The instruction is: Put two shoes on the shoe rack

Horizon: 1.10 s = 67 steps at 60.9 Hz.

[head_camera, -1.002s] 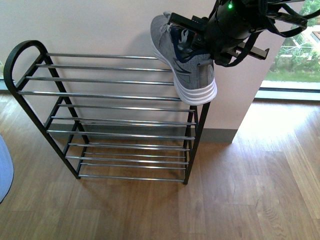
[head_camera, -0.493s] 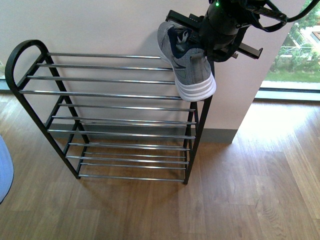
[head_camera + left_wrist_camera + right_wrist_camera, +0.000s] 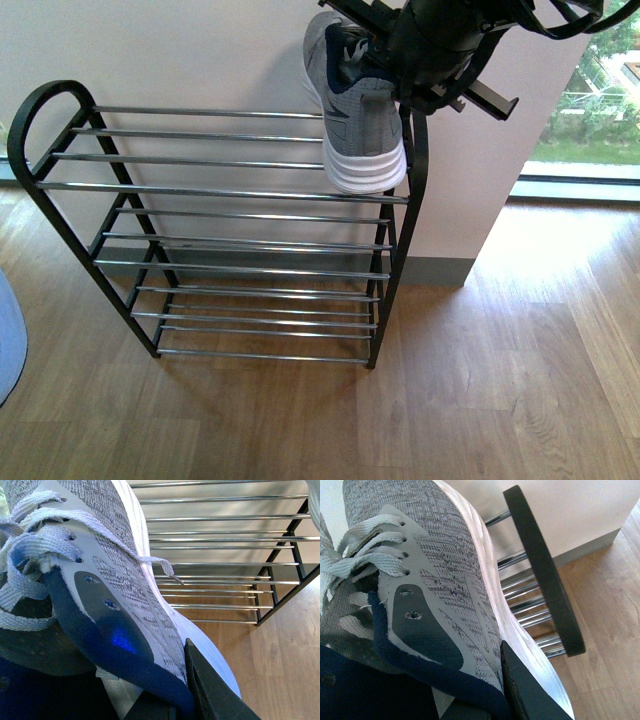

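Right claw [image 3: 475,705] is clenched on the navy collar of a grey sneaker [image 3: 355,120], one finger outside the heel, the other inside. That sneaker hangs tilted over the right end of the shoe rack [image 3: 417,160], with its white heel at the front chrome bar of the top tier and its toe raised toward the wall [image 3: 180,50]. I cannot tell whether the sole touches the bar. My left claw [image 3: 160,700] grips the second sneaker [image 3: 115,580] by the collar, well apart from the rack, above the wooden floor [image 3: 450,400].
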Motion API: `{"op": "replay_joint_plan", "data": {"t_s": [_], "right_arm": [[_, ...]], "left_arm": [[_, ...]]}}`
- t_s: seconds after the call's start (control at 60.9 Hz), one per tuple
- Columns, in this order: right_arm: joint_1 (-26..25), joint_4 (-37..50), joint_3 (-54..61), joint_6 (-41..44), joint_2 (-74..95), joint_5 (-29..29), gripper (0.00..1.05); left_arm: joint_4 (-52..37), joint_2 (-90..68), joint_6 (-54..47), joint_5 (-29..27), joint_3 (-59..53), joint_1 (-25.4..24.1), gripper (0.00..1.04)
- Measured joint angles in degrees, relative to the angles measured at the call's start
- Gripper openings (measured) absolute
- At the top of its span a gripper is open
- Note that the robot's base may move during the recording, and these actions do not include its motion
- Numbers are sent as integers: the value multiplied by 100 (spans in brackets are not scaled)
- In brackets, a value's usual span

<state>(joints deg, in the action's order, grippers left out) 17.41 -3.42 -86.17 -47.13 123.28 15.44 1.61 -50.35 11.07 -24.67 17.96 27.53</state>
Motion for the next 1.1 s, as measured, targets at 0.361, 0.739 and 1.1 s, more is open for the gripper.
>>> {"op": "replay_joint_plan", "data": {"t_s": [0.361,0.739,1.1], "right_arm": [[103,-511,-400,-437,474,605,1],[-149,-1049,-1425,-448,1333,857,1],[-173,-597,-1165,-291,1207,898,26]], "left_arm": [[0,0,0,2,0,0,2],[0,0,0,2,0,0,2],[0,0,0,0,0,0,2]]}}
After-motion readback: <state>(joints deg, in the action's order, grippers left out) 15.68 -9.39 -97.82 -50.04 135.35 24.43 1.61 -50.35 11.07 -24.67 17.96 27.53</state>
